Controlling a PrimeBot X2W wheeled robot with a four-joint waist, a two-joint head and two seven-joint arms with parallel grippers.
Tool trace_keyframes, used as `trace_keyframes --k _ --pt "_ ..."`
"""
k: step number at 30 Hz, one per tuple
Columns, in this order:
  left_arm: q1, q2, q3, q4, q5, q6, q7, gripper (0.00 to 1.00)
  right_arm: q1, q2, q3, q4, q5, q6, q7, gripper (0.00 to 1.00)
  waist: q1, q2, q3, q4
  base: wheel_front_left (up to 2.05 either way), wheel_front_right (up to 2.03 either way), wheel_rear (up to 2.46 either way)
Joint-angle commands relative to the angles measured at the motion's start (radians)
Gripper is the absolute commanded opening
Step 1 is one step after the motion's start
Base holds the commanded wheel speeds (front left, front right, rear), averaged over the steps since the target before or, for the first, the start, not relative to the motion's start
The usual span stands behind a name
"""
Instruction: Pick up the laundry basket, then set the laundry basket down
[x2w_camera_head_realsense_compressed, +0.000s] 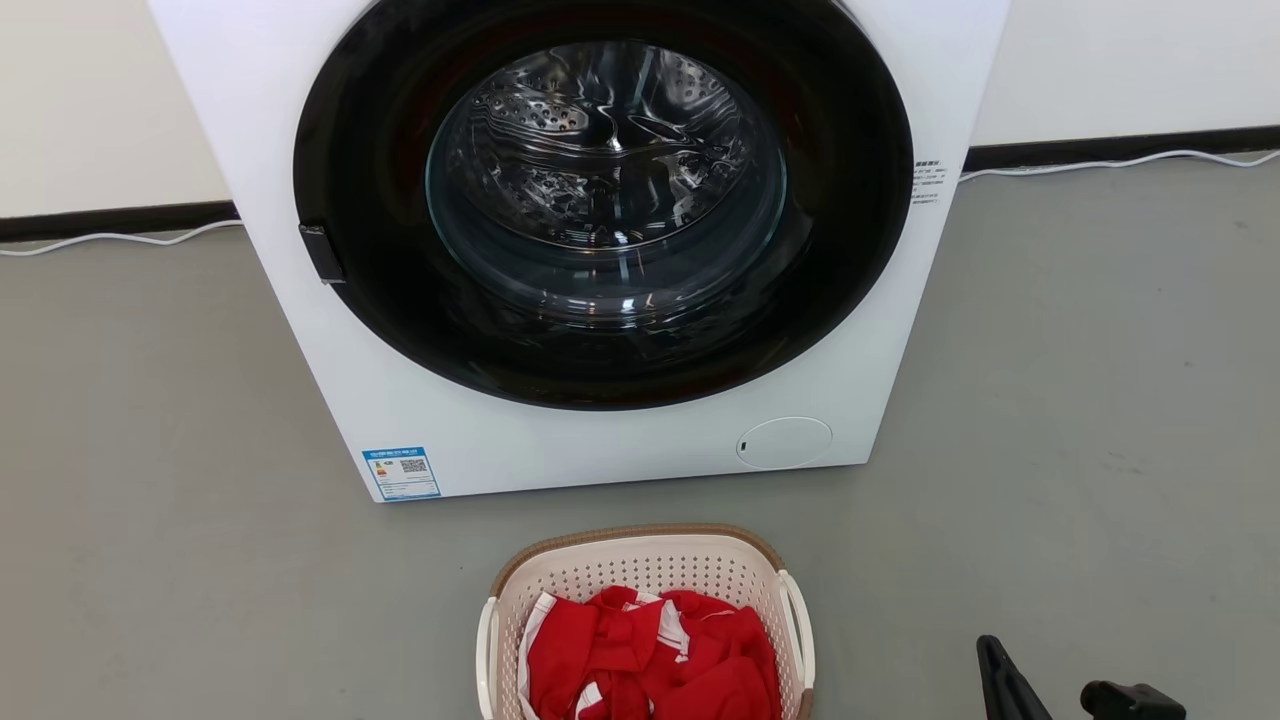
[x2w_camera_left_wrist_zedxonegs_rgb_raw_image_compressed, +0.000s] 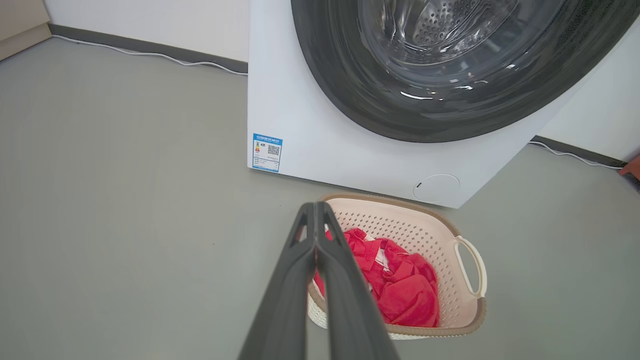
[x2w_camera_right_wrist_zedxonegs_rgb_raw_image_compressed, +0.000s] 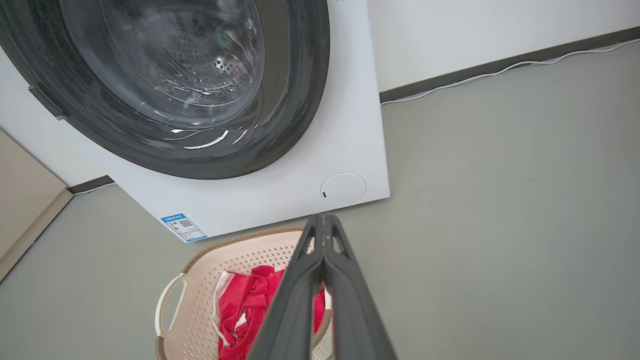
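The laundry basket (x2w_camera_head_realsense_compressed: 640, 560) stands on the grey floor just in front of the washing machine, cream and perforated, with a brown rim and white side handles (x2w_camera_head_realsense_compressed: 797, 620). A red garment with white stripes (x2w_camera_head_realsense_compressed: 650, 660) lies crumpled inside it. In the left wrist view my left gripper (x2w_camera_left_wrist_zedxonegs_rgb_raw_image_compressed: 315, 206) is shut with nothing in it and hangs above the basket's (x2w_camera_left_wrist_zedxonegs_rgb_raw_image_compressed: 400, 222) left edge. My right gripper (x2w_camera_right_wrist_zedxonegs_rgb_raw_image_compressed: 323, 218) is shut and empty too, hovering to the right of the basket (x2w_camera_right_wrist_zedxonegs_rgb_raw_image_compressed: 240, 252). Its dark fingers (x2w_camera_head_realsense_compressed: 1000, 675) show to the right of the basket in the head view.
The white washing machine (x2w_camera_head_realsense_compressed: 600, 440) has a round dark glass door (x2w_camera_head_realsense_compressed: 600, 190) that is shut, with its latch handle (x2w_camera_head_realsense_compressed: 322, 252) on the left. A white cable (x2w_camera_head_realsense_compressed: 1100, 162) runs along the dark baseboard. A beige panel (x2w_camera_right_wrist_zedxonegs_rgb_raw_image_compressed: 25, 200) stands left of the machine. Grey floor (x2w_camera_head_realsense_compressed: 1050, 450) spreads on both sides.
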Motion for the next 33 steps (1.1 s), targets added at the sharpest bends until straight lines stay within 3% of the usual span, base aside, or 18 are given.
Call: trace_keyframes --k 1,33 --pt "-0.039 0.012 0.014 -0.019 -0.031 -0.006 0.006 0.00 -0.034 -0.009 -0.009 -0.031 0.035 0.000 0.011 0.00 -0.0003 -0.0001 0.000 0.001 0.00 0.00 0.00" --pt "-0.112 0.022 0.067 -0.017 -0.386 -0.035 0.089 0.00 -0.056 -0.016 -0.056 -0.076 0.391 0.000 0.098 0.00 -0.0003 -0.0001 0.006 0.014 0.00 0.00 0.00"
